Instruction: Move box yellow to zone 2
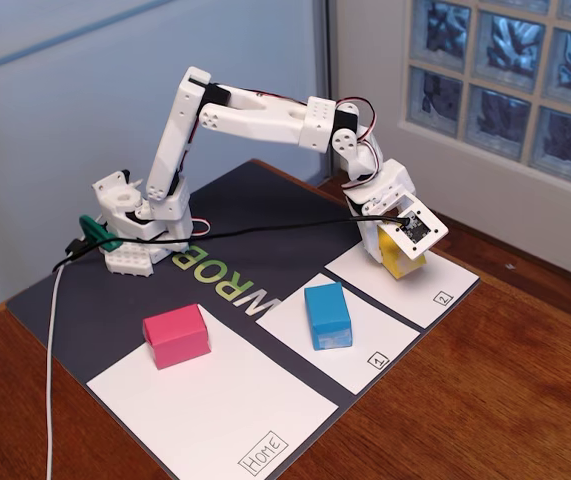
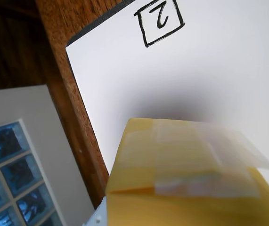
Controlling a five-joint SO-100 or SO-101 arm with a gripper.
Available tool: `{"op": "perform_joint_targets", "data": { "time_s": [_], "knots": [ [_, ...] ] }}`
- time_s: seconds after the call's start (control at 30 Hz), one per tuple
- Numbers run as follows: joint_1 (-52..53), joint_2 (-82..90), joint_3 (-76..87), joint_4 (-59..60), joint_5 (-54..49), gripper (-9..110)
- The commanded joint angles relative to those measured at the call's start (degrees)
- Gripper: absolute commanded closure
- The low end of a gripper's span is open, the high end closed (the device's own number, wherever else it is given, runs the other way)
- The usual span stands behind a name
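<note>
The robot arm [image 1: 255,115] reaches out over the mat, and its gripper [image 1: 397,252] is down at the far white paper. In the fixed view the yellow box [image 1: 402,262] sits between the fingers, mostly hidden by the little camera on the wrist. The gripper looks closed on the box and seems to be holding it. The box is over zone 2 [image 1: 435,285], the white paper with a small "2" in a square at its corner. It is very low there, but the pictures do not show if it touches the paper or hangs just above it.

In the wrist view the yellow box [image 2: 191,183] fills the bottom of the picture, with some clear tape on it. A soft shadow lies on zone 2 [image 2: 228,70] right next to it, and the boxed "2" [image 2: 159,21] is near the top.

The blue box [image 1: 327,316] rests on the paper marked "1" [image 1: 355,345]. The pink box [image 1: 176,336] rests on the big paper marked "Home" [image 1: 225,410]. Both are well apart from the gripper.

So the job looks close to its end: this is the putting-down step. Next the arm likely needs to set the box flat on the paper, open its fingers, and lift straight up so it does not tip the box.
</note>
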Motion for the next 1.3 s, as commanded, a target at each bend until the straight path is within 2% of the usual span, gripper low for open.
{"op": "perform_joint_targets", "data": {
  "time_s": [0.0,0.47,0.57,0.7,0.93,1.27],
  "knots": [
    [1.4,-0.5,0.1,1.6,8.4,102],
    [2.3,0.7,-0.8,7.6,4.7,100],
    [2.2,0.8,-1.5,10.0,1.2,86],
    [1.9,1.7,-1.7,11.2,-0.5,77],
    [2.3,3.1,-4.2,11.2,-3.3,70],
    [2.3,3.7,-6.1,11.0,-4.5,69]
  ]
}}
